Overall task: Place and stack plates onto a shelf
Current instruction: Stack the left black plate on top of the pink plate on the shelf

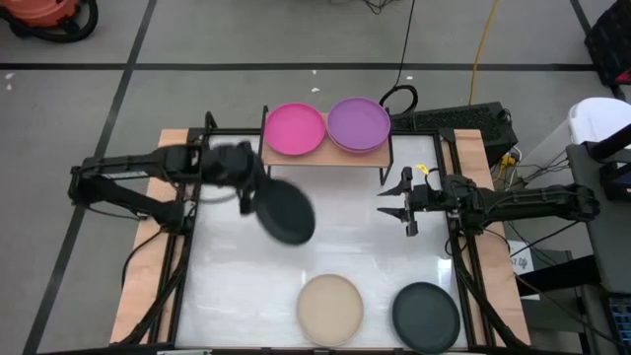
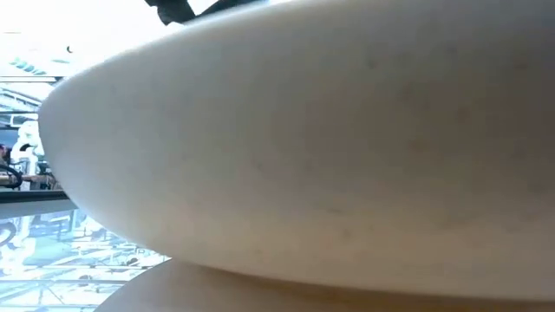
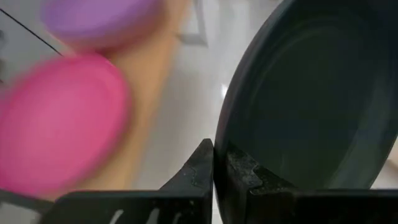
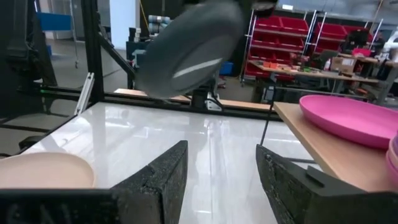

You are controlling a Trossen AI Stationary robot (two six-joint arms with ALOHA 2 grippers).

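Note:
My left gripper [image 1: 254, 197] is shut on a black plate [image 1: 286, 213], held tilted in the air over the table's middle, in front of the shelf [image 1: 325, 158]. The shelf carries a magenta plate [image 1: 296, 129] on its left half and a purple plate [image 1: 358, 124] on its right. A beige plate [image 1: 330, 308] and a second black plate [image 1: 426, 316] rest flat near the table's near edge. My right gripper [image 1: 399, 204] hovers open at the table's right side, next to the shelf's right end, touching nothing. My left gripper pinches the black plate's rim [image 3: 225, 171] between its two fingers, one finger on each face of the plate. The fingers come from the table's left. The plate [image 4: 193, 50] is lifted clear of the table and hangs tilted, on edge, beyond the fingers.
The beige plate [image 2: 303, 147] sits right in front of the low camera and fills its view. Black frame rails [image 1: 182, 256] run along the table's left and right sides. Bare white tabletop [image 1: 365, 247] lies between the shelf and the near plates. Cables lie behind the shelf.

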